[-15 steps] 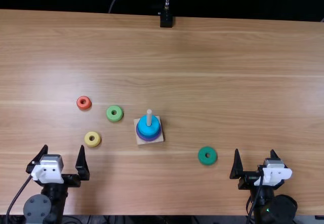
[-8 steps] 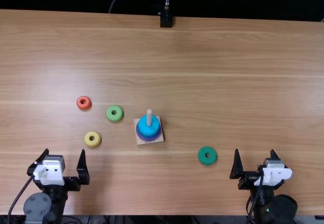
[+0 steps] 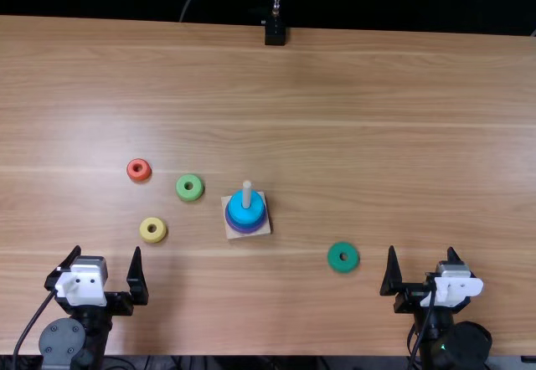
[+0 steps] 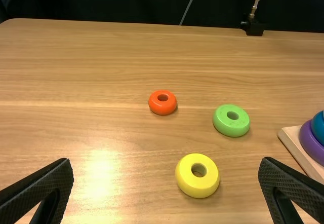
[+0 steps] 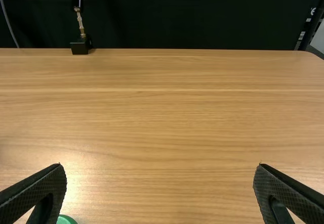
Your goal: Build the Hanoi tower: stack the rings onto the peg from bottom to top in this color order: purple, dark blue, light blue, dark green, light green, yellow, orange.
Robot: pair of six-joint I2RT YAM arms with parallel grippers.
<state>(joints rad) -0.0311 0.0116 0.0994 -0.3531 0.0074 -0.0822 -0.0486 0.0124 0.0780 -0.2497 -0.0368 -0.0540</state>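
In the top view, my left gripper [image 3: 106,249] stands open near the left front edge, and my right gripper [image 3: 421,251] is open at the right front. The square base [image 3: 261,228] holds a purple ring [image 3: 251,229] low down and a light blue ring [image 3: 244,213] above it around the peg [image 3: 247,194]. The dark green ring [image 3: 343,257] lies between peg and right gripper. Yellow [image 3: 153,230], light green [image 3: 190,187] and orange [image 3: 139,170] rings lie left of the base. Left gripper [image 4: 167,165] and right gripper [image 5: 160,165] are empty in their wrist views.
Beyond the far edge of the wooden table [image 3: 377,94], a black stand [image 3: 275,32] with a metal stem rises against dark cloth. A thin cable hangs behind the table.
My left gripper has shifted very slightly down in the top view between the oldest frame and the later ones. The right arm, rings and base have kept their places.
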